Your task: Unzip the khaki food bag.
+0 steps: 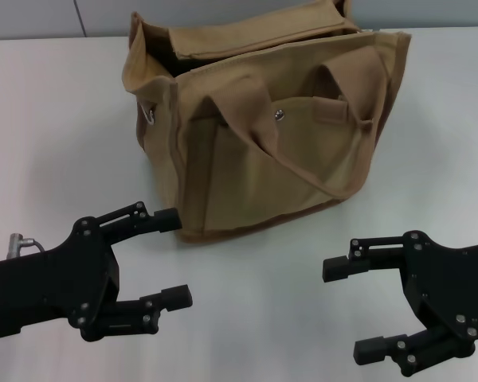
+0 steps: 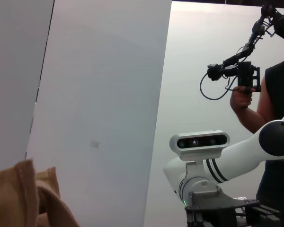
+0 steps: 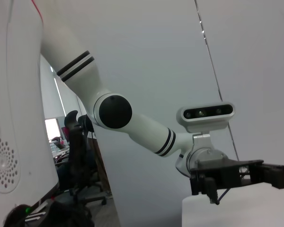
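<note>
The khaki food bag (image 1: 263,151) stands upright on the white table (image 1: 56,127) at the middle back, its pocket flap with a metal snap (image 1: 280,114) and one strap handle facing me. Its top gapes at the left end and shows a dark inside; I cannot make out the zipper. My left gripper (image 1: 173,257) is open and empty, low at the front left, its upper fingertip close to the bag's lower left corner. My right gripper (image 1: 349,309) is open and empty at the front right, apart from the bag. A strip of tan fabric (image 2: 19,198) shows in the left wrist view.
A small silver ring (image 1: 150,114) hangs on the bag's left side. The left wrist view shows my right arm's wrist camera (image 2: 199,142) and a person (image 2: 274,109) holding a device behind it. The right wrist view shows my left arm (image 3: 132,123).
</note>
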Robot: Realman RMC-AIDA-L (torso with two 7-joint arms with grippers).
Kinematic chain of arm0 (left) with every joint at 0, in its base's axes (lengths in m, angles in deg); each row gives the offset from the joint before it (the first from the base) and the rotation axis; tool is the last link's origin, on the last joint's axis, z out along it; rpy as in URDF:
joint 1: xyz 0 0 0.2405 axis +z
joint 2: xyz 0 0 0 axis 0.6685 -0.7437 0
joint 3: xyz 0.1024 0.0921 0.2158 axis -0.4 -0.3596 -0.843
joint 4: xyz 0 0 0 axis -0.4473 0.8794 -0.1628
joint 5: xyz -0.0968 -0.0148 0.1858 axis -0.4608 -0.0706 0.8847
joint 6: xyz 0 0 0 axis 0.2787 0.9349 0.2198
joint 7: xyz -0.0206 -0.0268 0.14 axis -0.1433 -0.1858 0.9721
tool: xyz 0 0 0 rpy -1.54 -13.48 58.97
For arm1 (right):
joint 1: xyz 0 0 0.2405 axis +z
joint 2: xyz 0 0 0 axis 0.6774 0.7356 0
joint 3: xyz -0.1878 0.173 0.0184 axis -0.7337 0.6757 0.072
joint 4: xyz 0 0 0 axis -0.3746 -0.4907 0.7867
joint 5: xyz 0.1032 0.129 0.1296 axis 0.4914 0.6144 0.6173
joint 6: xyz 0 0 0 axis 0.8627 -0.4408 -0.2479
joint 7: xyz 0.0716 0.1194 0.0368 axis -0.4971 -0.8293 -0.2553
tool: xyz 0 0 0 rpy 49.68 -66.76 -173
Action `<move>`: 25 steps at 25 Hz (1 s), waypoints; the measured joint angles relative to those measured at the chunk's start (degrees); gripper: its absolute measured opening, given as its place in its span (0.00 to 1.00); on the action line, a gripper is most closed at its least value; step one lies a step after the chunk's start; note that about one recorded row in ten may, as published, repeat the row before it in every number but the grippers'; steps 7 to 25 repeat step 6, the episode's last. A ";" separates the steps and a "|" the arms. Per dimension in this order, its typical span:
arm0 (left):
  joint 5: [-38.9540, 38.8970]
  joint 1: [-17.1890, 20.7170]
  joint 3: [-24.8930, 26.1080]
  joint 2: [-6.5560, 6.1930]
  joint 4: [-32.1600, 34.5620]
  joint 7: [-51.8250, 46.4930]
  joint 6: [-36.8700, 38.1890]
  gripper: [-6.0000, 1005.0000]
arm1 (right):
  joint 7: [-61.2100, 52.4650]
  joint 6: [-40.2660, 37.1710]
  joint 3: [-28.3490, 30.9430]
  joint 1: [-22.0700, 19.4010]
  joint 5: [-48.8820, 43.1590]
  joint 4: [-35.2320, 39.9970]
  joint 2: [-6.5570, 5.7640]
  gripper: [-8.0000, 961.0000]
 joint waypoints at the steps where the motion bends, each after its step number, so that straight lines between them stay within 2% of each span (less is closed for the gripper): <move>1: 0.00 0.00 0.00 0.00 0.00 0.00 0.00 0.84 | 0.00 0.00 0.00 0.00 0.00 0.00 0.00 0.84; 5: 1.02 0.05 -0.02 -0.02 0.04 -0.20 0.08 0.84 | 0.00 0.04 0.23 0.41 0.11 0.01 0.38 0.84; 25: 1.02 0.05 -0.02 -0.02 0.04 -0.20 0.08 0.84 | 0.00 0.04 0.23 0.41 0.11 0.01 0.38 0.84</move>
